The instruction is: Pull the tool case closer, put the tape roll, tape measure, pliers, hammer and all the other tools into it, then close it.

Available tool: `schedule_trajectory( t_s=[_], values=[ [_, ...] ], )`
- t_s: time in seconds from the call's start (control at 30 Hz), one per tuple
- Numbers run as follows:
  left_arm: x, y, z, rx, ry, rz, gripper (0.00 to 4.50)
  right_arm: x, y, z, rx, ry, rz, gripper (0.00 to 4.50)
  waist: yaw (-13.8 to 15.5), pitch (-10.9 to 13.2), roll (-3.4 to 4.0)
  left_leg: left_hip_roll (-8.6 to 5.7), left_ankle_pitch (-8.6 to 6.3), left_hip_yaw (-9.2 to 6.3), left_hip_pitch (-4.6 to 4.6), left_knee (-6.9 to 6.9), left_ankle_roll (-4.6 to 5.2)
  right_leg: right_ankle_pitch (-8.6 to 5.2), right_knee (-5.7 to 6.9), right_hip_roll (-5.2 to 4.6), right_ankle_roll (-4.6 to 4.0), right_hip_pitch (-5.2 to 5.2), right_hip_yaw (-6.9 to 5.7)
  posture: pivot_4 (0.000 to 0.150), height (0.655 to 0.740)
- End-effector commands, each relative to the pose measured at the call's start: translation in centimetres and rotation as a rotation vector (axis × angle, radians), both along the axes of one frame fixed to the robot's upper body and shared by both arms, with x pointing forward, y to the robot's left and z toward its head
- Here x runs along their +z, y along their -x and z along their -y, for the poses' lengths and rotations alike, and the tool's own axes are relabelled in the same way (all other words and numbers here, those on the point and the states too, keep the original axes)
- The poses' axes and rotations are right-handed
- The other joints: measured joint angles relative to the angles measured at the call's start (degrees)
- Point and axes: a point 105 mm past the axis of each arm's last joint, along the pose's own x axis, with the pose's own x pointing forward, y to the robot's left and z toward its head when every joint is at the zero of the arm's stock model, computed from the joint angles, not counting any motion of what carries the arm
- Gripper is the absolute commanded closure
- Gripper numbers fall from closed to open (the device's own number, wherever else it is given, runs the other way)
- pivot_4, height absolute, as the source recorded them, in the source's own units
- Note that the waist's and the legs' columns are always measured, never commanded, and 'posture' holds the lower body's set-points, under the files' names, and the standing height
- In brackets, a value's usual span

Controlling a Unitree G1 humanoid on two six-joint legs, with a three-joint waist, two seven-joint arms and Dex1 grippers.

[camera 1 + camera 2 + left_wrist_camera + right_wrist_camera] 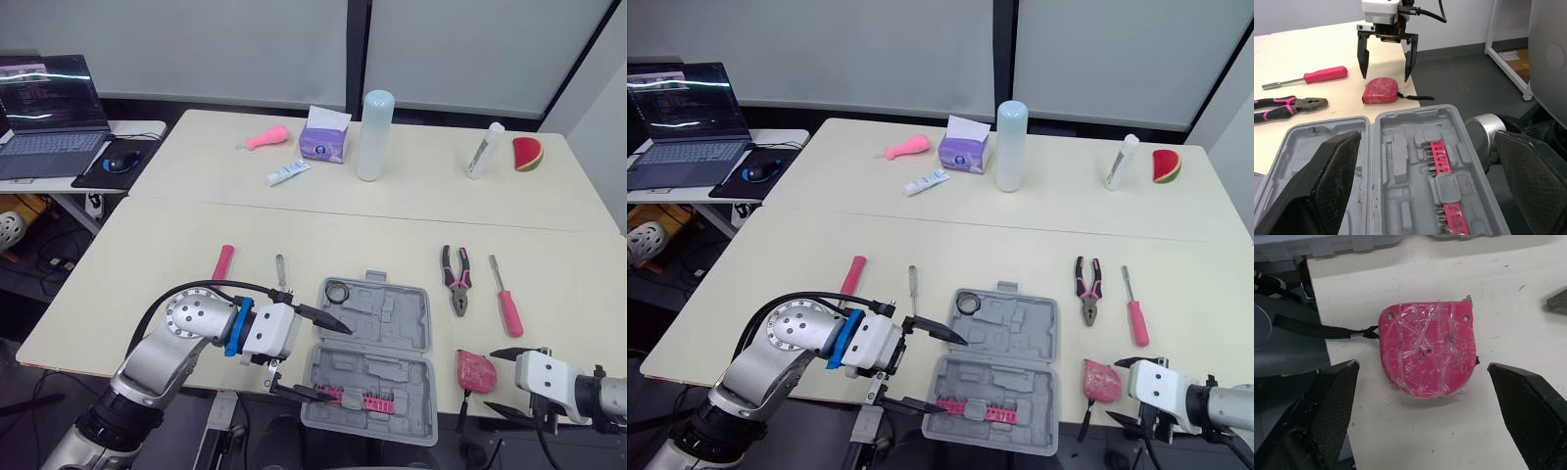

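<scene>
Looking down through my head camera, I see the tool case point(377, 352) lying open at the near edge of the table point(147, 284), between my two arms. The tape roll point(337, 292) sits in the far half of the case, in the corner nearest my left side. A pink bit strip point(358, 398) lies in the near half. My left claw point(343, 364) is spread wide at the left end of the case, with one finger over the far half and one at the near half. Beyond it, a pink handle point(223, 261) and a slim metal tool point(279, 269) lie on the table. To the right of the case lie the pliers point(456, 279) and a pink-handled screwdriver point(506, 299). The tape measure point(475, 370) rests near the table's front edge. My right claw point(502, 382) is wide open too, its tips just beside the tape measure.

From my left wrist, both case halves lie between my spread fingers. Past them my right claw hangs open over the tape measure, with the pliers and the screwdriver further along the table.

From my right wrist, the tape measure lies flat between my parted fingers, untouched and wrapped in clear film. Its black strap point(1317, 328) trails off the table edge.
</scene>
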Motion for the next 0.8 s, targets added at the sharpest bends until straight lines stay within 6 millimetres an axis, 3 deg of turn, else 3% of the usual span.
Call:
schedule_trajectory(
  t_s=[0.03,0.37,0.8],
  values=[
    [0.6,0.4,0.5,-0.026,0.010,0.024,0.00,0.0,-0.3,-0.2,0.021,-0.002,-0.002,0.01,0.0,0.0,0.00,0.00,0.00,0.00,0.00,0.00,0.00,0.00,0.00,0.00,0.00,0.00,0.00,0.150,0.7161],
    [0.6,0.2,0.6,-0.024,0.007,0.024,0.00,-0.8,-1.5,-0.4,0.046,0.006,0.009,0.01,0.0,0.0,0.01,0.01,0.00,0.00,0.00,0.03,0.00,0.00,0.03,0.00,0.00,0.00,0.00,0.150,0.7161],
    [0.5,0.0,0.4,-0.024,-0.008,0.032,0.00,-1.9,-1.6,-1.1,0.080,-0.007,0.001,0.01,0.0,0.0,0.00,0.02,0.00,0.00,0.01,0.06,0.00,0.00,0.09,0.00,0.00,0.00,-0.01,0.150,0.7161]
  ],
)
